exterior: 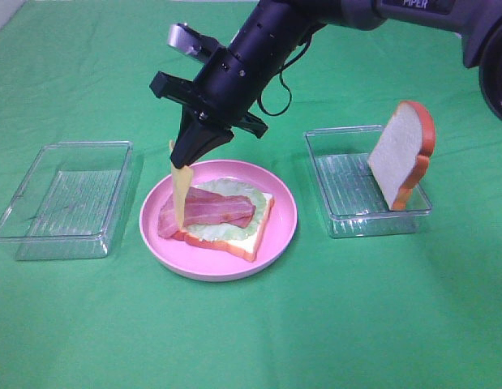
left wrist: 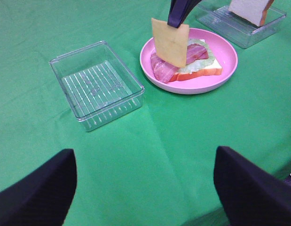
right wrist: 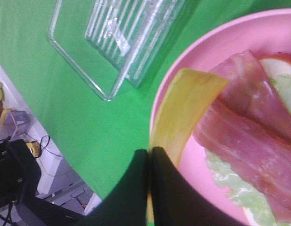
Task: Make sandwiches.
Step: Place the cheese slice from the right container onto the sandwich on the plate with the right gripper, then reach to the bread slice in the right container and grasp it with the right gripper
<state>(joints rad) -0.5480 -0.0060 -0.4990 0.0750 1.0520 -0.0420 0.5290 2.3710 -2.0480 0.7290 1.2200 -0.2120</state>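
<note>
Right gripper (exterior: 186, 160), clamped on cheese (exterior: 182, 198), hangs it edge-on above plate (exterior: 283, 220) rim; released here, it could slide off bacon (exterior: 214, 209).

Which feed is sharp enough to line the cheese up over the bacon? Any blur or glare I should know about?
Exterior high: evenly lit and sharp, no harsh glare, but the cheese slice hangs edge-on under the right gripper. Left wrist: clear, cheese face-on over the bacon; the fingers of the left gripper are dark foreground blurs. Right wrist: too close, cheese and bacon look soft.
</note>
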